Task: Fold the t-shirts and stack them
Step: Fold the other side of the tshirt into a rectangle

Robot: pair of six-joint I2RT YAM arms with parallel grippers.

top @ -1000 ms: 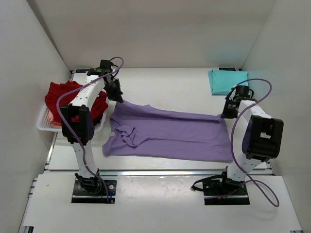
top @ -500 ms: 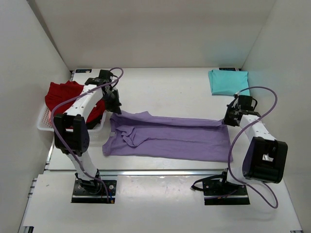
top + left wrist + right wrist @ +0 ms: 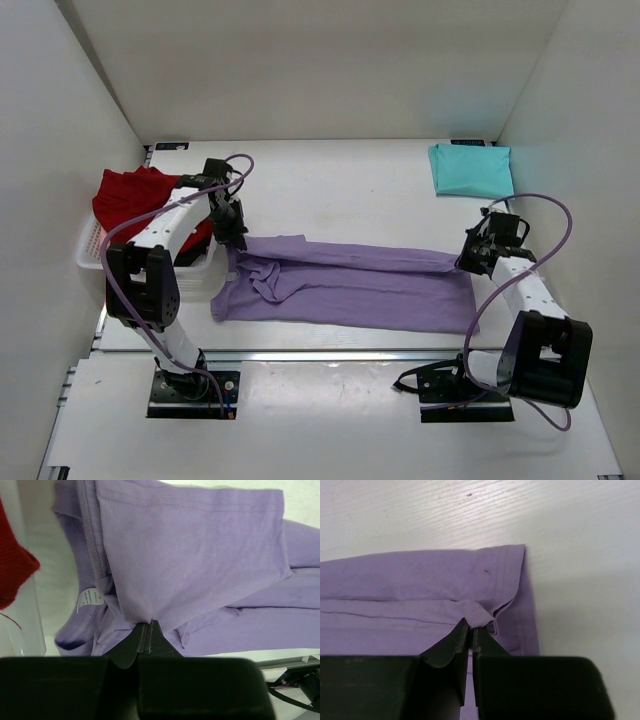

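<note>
A lavender t-shirt point(image 3: 350, 285) lies spread across the middle of the table, its far long edge folded over toward the front. My left gripper point(image 3: 236, 240) is shut on the fold at the collar end point(image 3: 135, 611). At the hem end point(image 3: 479, 611), my right gripper point(image 3: 468, 262) is shut on the other corner of that fold. A folded teal t-shirt point(image 3: 471, 168) rests at the far right. Deep red t-shirts point(image 3: 140, 198) are heaped in the white basket point(image 3: 92, 250) on the left.
White walls close the table in at the back and on both sides. A metal rail point(image 3: 330, 354) runs along the front edge. The basket stands just left of the left arm. My right arm's purple cable point(image 3: 545, 215) loops toward the right wall.
Both grippers have drawn the shirt's far edge toward the front and lower, laying it over the body. The shirt now looks narrower front to back.
</note>
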